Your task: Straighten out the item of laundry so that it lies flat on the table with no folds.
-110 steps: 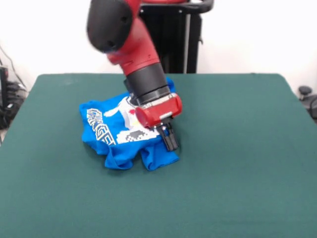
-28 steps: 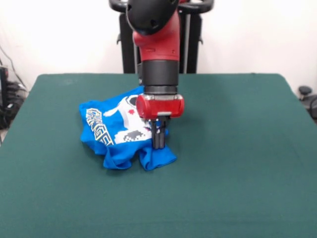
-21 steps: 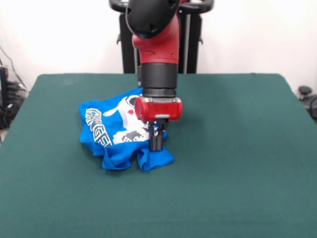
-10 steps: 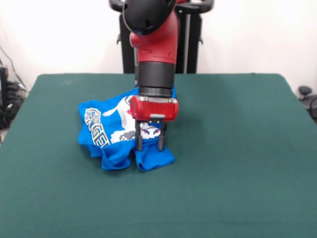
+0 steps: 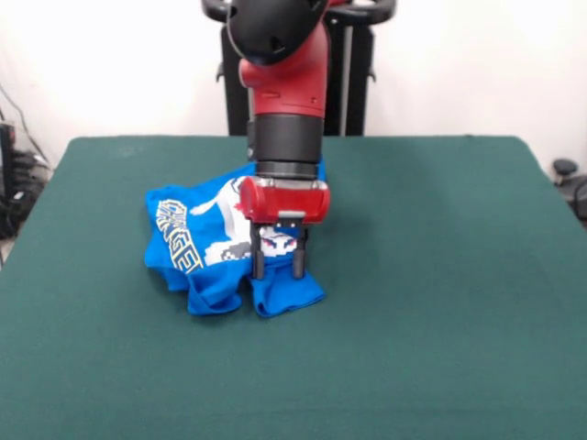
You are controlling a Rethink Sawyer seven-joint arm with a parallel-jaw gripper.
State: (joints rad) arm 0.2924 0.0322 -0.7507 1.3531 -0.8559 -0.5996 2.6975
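The item of laundry (image 5: pixel 197 243), a bright blue T-shirt with a white pixel print and yellow-outlined letters, lies crumpled and folded left of centre on the green table (image 5: pixel 440 275). Its near edge bunches into two lobes. My gripper (image 5: pixel 277 268) hangs at a tilt over the shirt's near right part, open, its two black fingers (image 5: pixel 258 264) spread apart with blue cloth showing between them. The tips reach down to the fabric; the fingers hold nothing. The red wrist hides part of the shirt's print behind it.
The table's green cloth stretches wide to the right of the shirt and towards the near edge. Cables and dark equipment (image 5: pixel 14 183) sit off the table's left side, and a dark object (image 5: pixel 569 179) stands off its right side.
Over the last second the gripper went from shut to open and shifted slightly left over the shirt's near right fold. Since half a second ago nothing has visibly moved.
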